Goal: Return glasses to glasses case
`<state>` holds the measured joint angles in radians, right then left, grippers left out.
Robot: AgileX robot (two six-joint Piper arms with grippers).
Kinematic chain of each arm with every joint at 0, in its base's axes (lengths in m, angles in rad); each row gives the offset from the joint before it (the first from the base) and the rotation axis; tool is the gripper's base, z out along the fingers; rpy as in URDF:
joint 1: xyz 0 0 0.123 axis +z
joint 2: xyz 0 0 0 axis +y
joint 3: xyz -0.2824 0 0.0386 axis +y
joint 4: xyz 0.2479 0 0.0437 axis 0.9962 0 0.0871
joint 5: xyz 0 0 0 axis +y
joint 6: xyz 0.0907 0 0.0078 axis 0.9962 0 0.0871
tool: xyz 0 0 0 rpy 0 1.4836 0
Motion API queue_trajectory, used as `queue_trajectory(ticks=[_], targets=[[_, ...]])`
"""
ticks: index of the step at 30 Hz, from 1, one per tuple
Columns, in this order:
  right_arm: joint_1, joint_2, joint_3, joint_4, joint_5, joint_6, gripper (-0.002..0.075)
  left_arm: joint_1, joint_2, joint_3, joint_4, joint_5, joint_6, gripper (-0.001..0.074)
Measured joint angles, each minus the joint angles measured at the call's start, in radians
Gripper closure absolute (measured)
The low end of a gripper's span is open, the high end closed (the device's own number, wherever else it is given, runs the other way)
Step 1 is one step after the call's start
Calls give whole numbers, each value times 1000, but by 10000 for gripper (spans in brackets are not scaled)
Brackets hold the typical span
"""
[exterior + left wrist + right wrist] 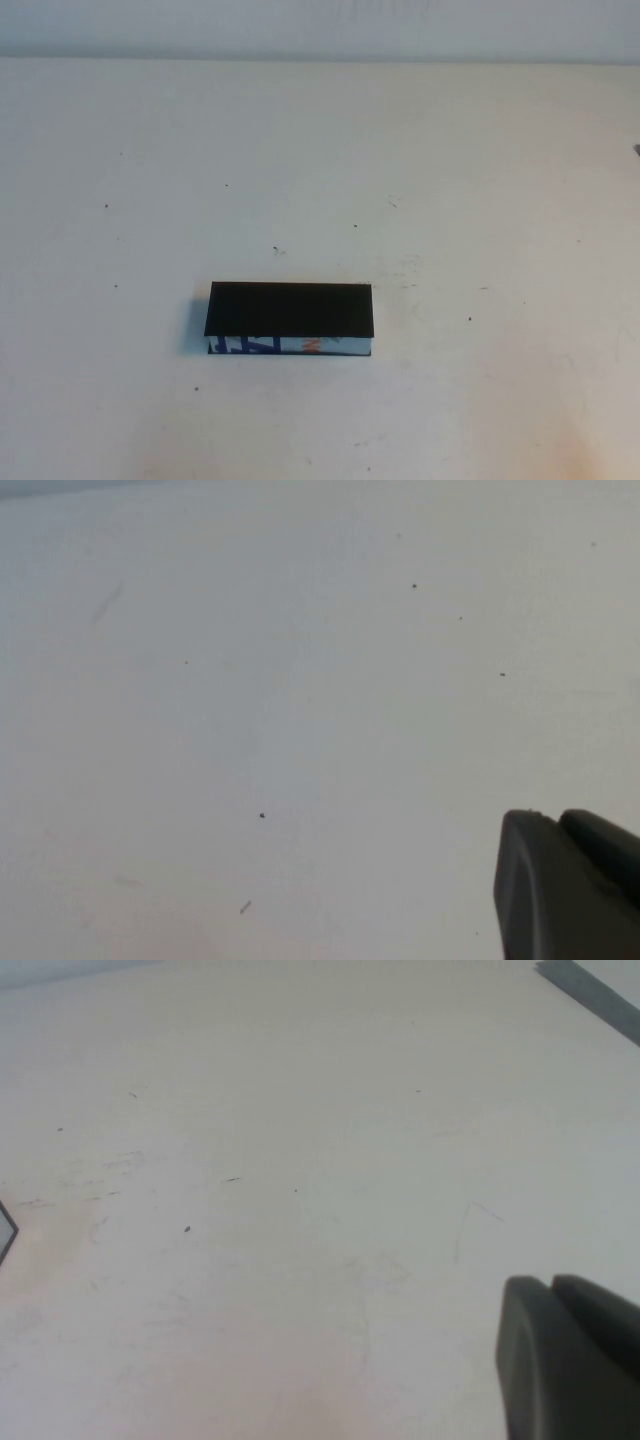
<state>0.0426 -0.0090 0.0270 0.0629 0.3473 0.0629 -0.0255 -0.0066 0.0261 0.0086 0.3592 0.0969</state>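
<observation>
The glasses case (pixel 290 317) lies in the middle of the white table (pixel 320 170), nearer the front. Its black lid is down and its white front with blue and orange print faces me. The glasses are not in view anywhere. Neither arm shows in the high view. In the left wrist view my left gripper (pixel 555 816) is shut and empty above bare table. In the right wrist view my right gripper (pixel 548 1281) is shut and empty above bare table. A dark corner (pixel 5 1230) at that view's edge may be the case.
The table carries only small dark specks and faint scuff marks. A grey strip (pixel 590 990) crosses the corner of the right wrist view. A small dark object (pixel 637 150) shows at the right edge of the high view.
</observation>
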Motion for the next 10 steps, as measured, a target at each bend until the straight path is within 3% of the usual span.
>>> queue_trajectory(ticks=[10], targets=[[0,0,0,2,0,0,737,1,-2,0,13,26,-97,736]])
